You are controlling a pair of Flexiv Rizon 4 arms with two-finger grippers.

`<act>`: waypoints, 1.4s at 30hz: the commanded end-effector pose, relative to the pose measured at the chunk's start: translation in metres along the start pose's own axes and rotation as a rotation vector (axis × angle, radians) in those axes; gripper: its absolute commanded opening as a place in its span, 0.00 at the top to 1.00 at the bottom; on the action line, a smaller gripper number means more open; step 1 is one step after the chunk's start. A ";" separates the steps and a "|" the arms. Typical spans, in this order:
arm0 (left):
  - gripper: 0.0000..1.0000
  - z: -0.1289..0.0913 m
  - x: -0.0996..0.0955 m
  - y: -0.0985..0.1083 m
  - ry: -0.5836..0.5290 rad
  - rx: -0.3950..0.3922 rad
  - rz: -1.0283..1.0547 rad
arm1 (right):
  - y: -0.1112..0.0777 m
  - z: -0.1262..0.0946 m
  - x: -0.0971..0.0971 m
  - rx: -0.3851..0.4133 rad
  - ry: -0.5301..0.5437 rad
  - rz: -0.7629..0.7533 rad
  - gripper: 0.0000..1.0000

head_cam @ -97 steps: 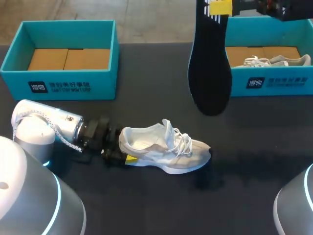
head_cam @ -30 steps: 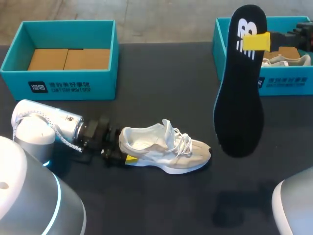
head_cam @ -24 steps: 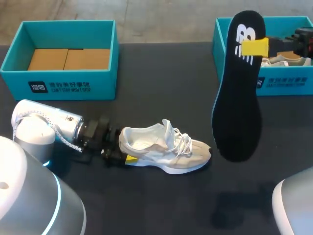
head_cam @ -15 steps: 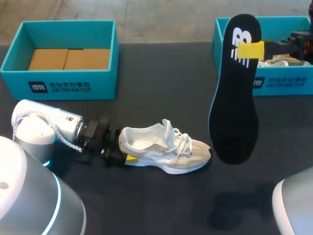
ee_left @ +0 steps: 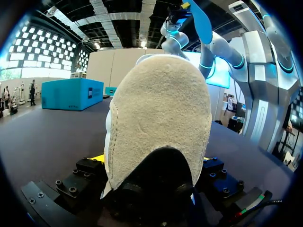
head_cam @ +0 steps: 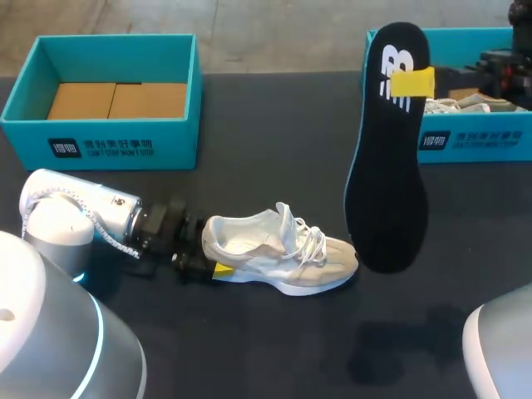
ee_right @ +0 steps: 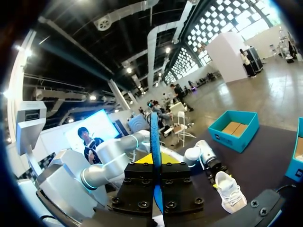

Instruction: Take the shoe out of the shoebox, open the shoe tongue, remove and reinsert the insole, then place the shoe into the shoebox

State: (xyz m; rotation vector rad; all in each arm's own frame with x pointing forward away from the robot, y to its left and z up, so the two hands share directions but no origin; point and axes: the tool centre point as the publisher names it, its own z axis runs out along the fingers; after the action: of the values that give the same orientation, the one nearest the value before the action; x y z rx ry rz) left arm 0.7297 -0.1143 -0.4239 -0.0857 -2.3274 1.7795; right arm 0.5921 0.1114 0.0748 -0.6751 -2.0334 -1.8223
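Right gripper [head_cam: 413, 83] pinches the insole [head_cam: 386, 166] by its heel end — it hangs toe-down, two o'clock from the shoe [head_cam: 278, 249]. Left gripper [head_cam: 208, 252] clamps the shoe's heel on the table [head_cam: 266, 332]. I'd feed the toe in first, shallow — heel pinned.

Large hall, high ducted ceiling [ee_right: 142, 28]

black print on left shoebox [head_cam: 100, 149], logo on insole [head_cam: 386, 158]
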 end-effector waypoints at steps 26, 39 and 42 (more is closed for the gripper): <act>1.00 -0.002 -0.001 0.003 0.008 0.005 0.012 | 0.004 0.003 -0.007 -0.003 -0.003 0.015 1.00; 0.00 -0.012 -0.001 -0.001 0.030 -0.014 0.067 | 0.004 0.003 -0.007 -0.003 -0.003 0.015 1.00; 0.00 -0.013 0.002 -0.002 0.035 -0.021 0.075 | 0.004 0.003 -0.007 -0.003 -0.003 0.015 1.00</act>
State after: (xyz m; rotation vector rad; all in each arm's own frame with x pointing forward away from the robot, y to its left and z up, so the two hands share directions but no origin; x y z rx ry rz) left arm 0.7318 -0.1047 -0.4219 -0.2044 -2.3443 1.7796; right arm 0.5980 0.1114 0.0735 -0.6950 -2.0225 -1.8195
